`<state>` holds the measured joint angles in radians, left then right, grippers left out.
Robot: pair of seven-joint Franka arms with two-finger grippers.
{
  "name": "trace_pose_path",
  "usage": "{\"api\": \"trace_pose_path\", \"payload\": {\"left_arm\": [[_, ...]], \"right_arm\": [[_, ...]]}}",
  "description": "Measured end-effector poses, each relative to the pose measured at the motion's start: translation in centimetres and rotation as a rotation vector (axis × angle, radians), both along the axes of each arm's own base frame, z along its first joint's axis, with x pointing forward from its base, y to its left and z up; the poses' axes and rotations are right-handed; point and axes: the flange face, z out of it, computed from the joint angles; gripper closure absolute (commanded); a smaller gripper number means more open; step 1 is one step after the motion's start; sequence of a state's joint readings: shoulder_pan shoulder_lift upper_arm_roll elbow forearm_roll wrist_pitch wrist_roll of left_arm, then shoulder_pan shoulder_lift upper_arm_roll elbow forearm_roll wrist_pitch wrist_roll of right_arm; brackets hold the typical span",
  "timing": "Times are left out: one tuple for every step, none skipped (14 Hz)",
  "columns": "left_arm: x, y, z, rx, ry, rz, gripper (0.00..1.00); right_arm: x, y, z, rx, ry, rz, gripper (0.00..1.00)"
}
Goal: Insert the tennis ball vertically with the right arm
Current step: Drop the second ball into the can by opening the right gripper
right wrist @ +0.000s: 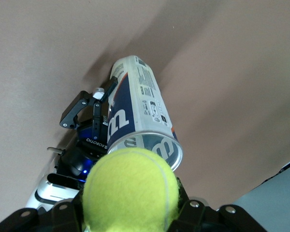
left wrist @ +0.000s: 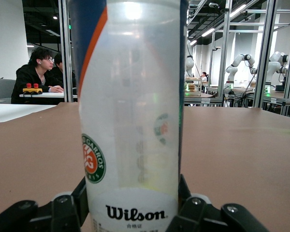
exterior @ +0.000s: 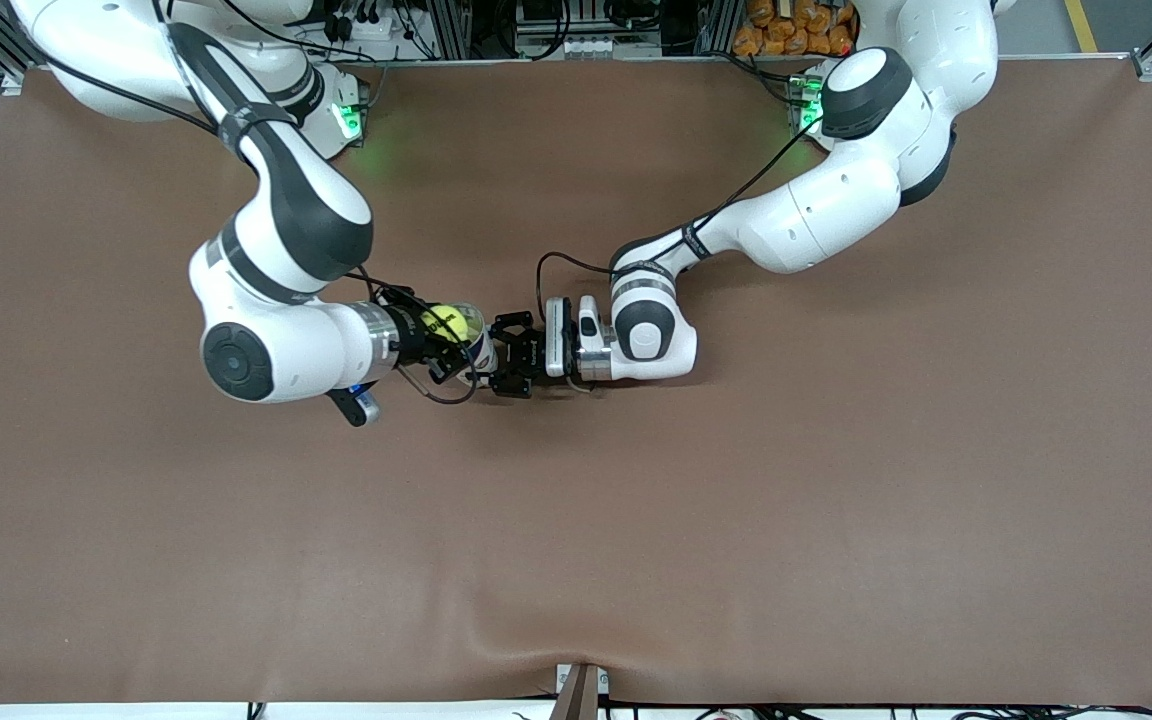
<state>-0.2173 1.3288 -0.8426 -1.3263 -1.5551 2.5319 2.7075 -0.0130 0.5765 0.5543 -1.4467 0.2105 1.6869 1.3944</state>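
My right gripper (exterior: 439,338) is shut on a yellow tennis ball (exterior: 443,324) and holds it right at the open top of a clear Wilson ball can (exterior: 477,346). The can stands upright on the table. My left gripper (exterior: 502,358) is shut on the can low down near its base. In the right wrist view the ball (right wrist: 130,191) fills the gripper (right wrist: 130,215), with the can's rim (right wrist: 157,145) just past it and the left gripper (right wrist: 89,118) beside the can. In the left wrist view the can (left wrist: 133,121) stands between that gripper's fingers (left wrist: 63,212).
The brown table cover (exterior: 736,500) spreads wide around both arms. A small bracket (exterior: 581,690) sits at the table edge nearest the front camera. Seated people (left wrist: 38,72) and other robot arms (left wrist: 275,63) show off the table in the left wrist view.
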Motion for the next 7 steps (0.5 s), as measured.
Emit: {"api": "trace_pose_path", "payload": {"left_arm": [[0.0,0.0,0.0,0.000,0.000,0.000,0.31],[0.0,0.0,0.0,0.000,0.000,0.000,0.31],[0.0,0.0,0.0,0.000,0.000,0.000,0.31],[0.0,0.0,0.0,0.000,0.000,0.000,0.31],[0.0,0.0,0.0,0.000,0.000,0.000,0.30],[0.0,0.0,0.0,0.000,0.000,0.000,0.30],[0.0,0.0,0.0,0.000,0.000,0.000,0.30]], "right_arm": [[-0.3,0.4,-0.4,-0.007,0.006,-0.003,0.56],[-0.7,0.7,-0.9,-0.013,0.015,-0.001,0.54],[-1.0,0.7,-1.3,-0.019,0.025,0.001,0.49],[-1.2,0.7,-1.9,-0.026,0.035,0.003,0.28],[-1.4,0.5,-2.3,-0.031,0.043,0.003,0.00],[-1.4,0.4,-2.6,-0.034,0.048,0.002,0.00],[-1.4,0.3,-2.7,-0.036,0.051,0.002,0.00]]}}
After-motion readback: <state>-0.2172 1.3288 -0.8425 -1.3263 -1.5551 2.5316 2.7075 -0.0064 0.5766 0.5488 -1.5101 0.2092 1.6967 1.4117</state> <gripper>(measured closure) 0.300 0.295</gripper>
